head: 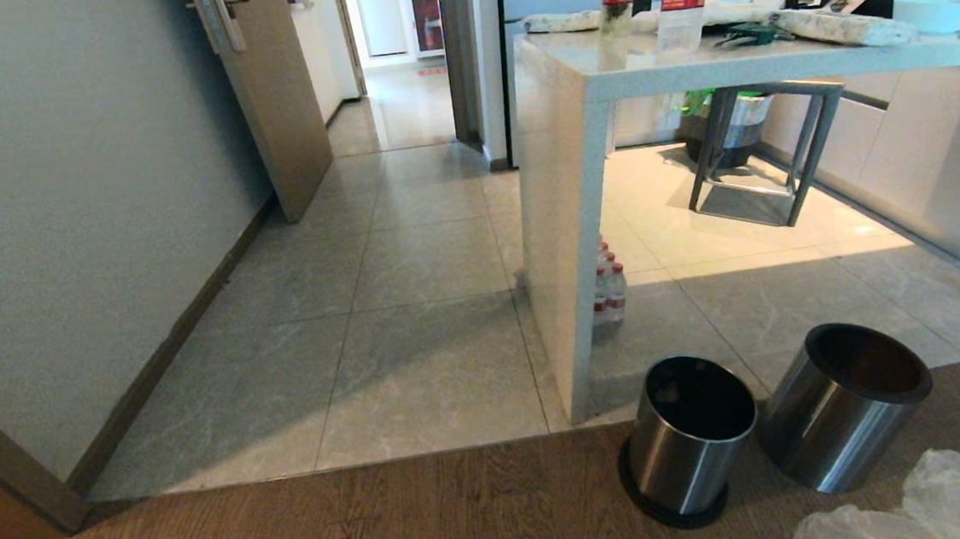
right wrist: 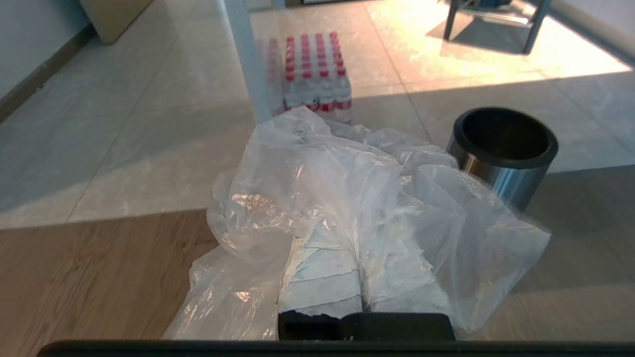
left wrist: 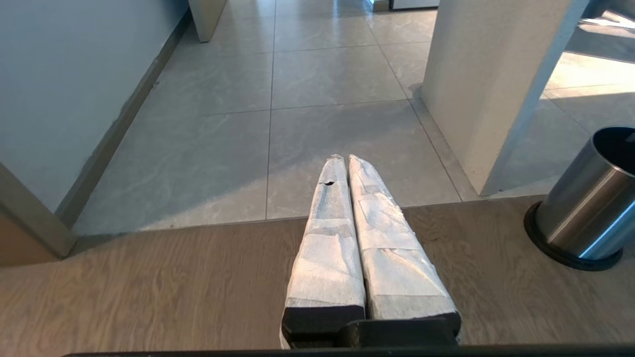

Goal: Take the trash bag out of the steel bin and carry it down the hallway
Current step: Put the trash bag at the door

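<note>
The right gripper (right wrist: 364, 258) is sitting closed with the trash bag (right wrist: 357, 198) pinched between its wrapped fingers and draping over them; the bag is already out of the steel bin (head: 686, 437), showing in the head view only as crumpled clear film at the lower right corner, over the wood-plank floor; what is inside it cannot be made out here. The left gripper (left wrist: 347, 163) is pointing out over the floor edge, its 2 padded fingers pressed together on nothing. The bin with the black base is standing upright on the wood planks beside the counter's end panel (head: 559, 237); a 2nd steel cylinder, the sleeve (head: 842, 404), is standing upright just beside it to the right. The hallway (head: 410, 249) of grey tiles is running ahead between the wall and the counter. The bag is looking light, soft and slippery, likely to slide or tear if pinched by a single thin layer; gathering several folds near its mouth seems the safer hold; it is probably going to sway and could brush the bins.
</note>
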Tool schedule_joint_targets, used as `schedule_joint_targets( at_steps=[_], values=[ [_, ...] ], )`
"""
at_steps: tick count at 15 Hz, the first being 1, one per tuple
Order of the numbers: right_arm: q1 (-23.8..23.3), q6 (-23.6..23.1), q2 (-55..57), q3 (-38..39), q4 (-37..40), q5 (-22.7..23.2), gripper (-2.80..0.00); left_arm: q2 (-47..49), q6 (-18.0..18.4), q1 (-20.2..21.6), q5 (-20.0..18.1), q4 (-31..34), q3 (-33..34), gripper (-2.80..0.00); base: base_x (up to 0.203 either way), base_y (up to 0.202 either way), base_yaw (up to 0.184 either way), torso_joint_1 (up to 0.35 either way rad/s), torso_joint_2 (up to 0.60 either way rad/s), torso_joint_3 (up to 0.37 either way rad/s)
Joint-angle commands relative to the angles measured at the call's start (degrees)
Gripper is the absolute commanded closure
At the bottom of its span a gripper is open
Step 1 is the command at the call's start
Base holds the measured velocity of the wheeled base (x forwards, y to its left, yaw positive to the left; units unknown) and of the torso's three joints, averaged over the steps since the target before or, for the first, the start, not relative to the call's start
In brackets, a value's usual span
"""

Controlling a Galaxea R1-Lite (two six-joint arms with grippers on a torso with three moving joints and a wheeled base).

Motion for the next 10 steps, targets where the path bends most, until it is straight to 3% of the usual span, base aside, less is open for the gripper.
schedule_joint_targets(
  at_steps=[1, 10],
  values=[
    [0.0, 0.0, 0.1, 0.1, 0.0, 0.0, 0.00, -0.1, 0.0, 0.0, 0.0, 0.0, 0.0, 0.00, 0.000, 0.000, 0.000, 0.000, 0.00, 0.000],
    [0.0, 0.0, 0.1, 0.1, 0.0, -0.1, 0.00, -0.1, 0.0, 0.0, 0.0, -0.2, 0.0, 0.00, 0.000, 0.011, -0.002, 0.001, 0.00, 0.000]
  ],
)
